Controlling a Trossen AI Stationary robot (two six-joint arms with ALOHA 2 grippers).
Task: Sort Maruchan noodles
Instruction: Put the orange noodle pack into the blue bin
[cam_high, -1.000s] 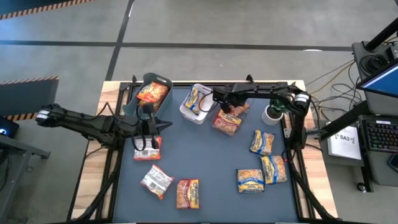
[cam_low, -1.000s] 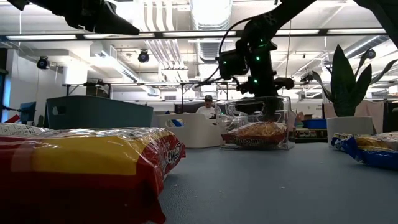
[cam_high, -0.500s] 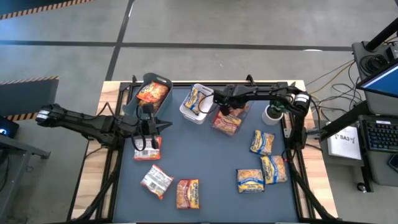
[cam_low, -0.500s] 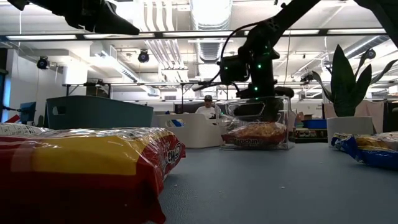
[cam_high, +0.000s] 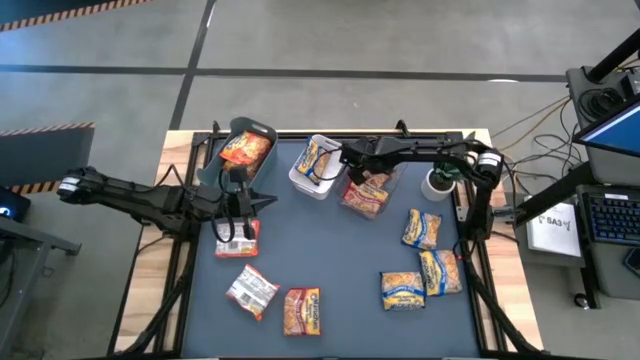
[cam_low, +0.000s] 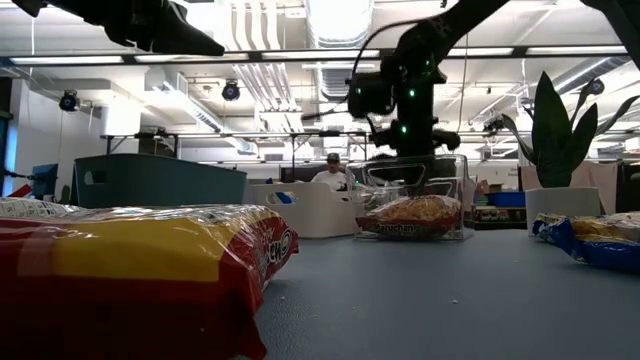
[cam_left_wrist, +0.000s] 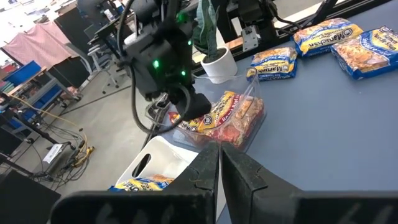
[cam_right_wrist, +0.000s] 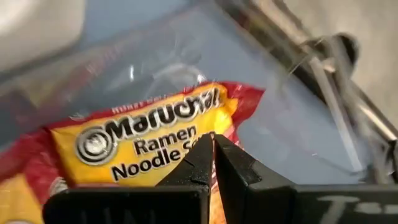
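Note:
My right gripper (cam_high: 352, 166) is shut and points down over the clear bin (cam_high: 385, 178). Orange-red Maruchan packets (cam_right_wrist: 149, 146) lie in that bin below its fingertips (cam_right_wrist: 213, 142). In the low view it hangs at the bin's rim (cam_low: 408, 160), above the packets (cam_low: 415, 215). My left gripper (cam_high: 270, 200) is shut and raised, pointing toward the table's right (cam_left_wrist: 221, 152). Below that arm, a whitish-red packet (cam_high: 238, 238) lies flat on the table. The grey-green bin (cam_high: 262, 131) holds an orange-red packet. The white bin (cam_high: 298, 178) holds a blue-and-yellow one.
Loose packets lie flat on the table: a whitish one (cam_high: 252, 290), an orange-red one (cam_high: 303, 310) and three blue-and-yellow ones (cam_high: 422, 228) (cam_high: 440, 270) (cam_high: 402, 290). A white plant pot (cam_high: 437, 185) stands at the right edge. A person sits in the room beyond the table (cam_low: 330, 175).
My right gripper has shifted slightly over the clear bin toward the table's left. The packets in the bin lie as before.

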